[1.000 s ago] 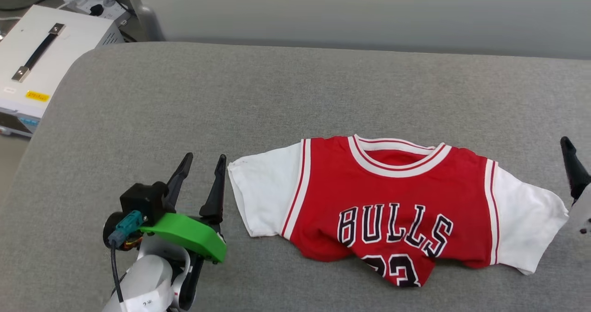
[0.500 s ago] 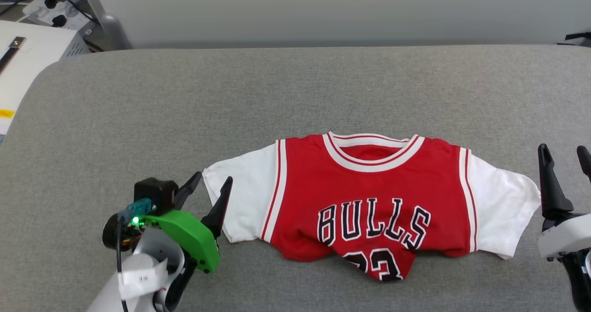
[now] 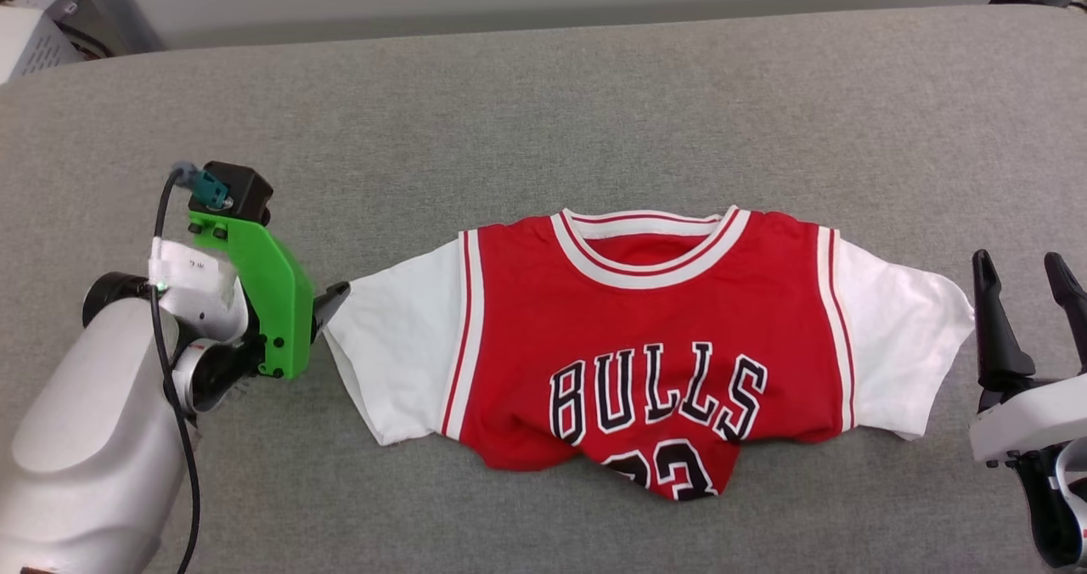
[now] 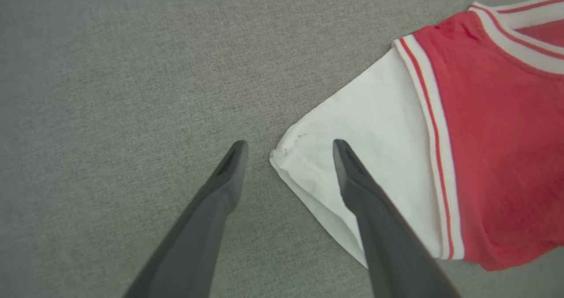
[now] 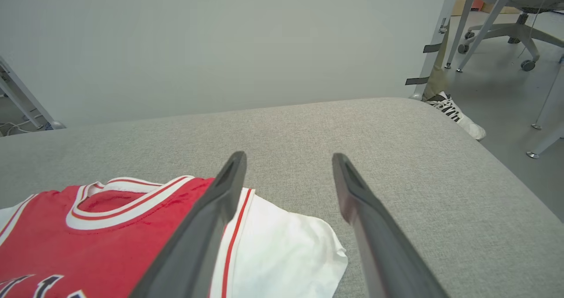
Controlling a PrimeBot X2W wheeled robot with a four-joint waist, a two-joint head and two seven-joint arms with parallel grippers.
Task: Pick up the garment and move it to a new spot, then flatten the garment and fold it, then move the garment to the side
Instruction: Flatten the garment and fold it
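Note:
The garment (image 3: 645, 336) lies face up on the grey table: red body, white short sleeves, striped collar, black "BULLS" lettering, its bottom hem bunched under. My left gripper (image 3: 331, 298) is at the tip of the garment's left sleeve. In the left wrist view, this left gripper (image 4: 288, 144) is open and straddles the sleeve corner (image 4: 286, 152), one finger over white cloth, the other over bare table. My right gripper (image 3: 1017, 260) stands open just right of the right sleeve (image 3: 900, 336), holding nothing. The right wrist view shows the right gripper (image 5: 287, 155) above that sleeve (image 5: 286, 249).
The grey padded table (image 3: 543, 115) stretches far behind the garment. A white box (image 3: 25, 39) sits off its far left corner. Past the table's right edge (image 5: 506, 174) are a person's shoe (image 5: 454, 113) and chair legs (image 5: 506, 29).
The head camera has swung right and down. My left arm has turned from pointing up to pointing sideways at the left sleeve's corner. The right gripper stays open beside the right sleeve.

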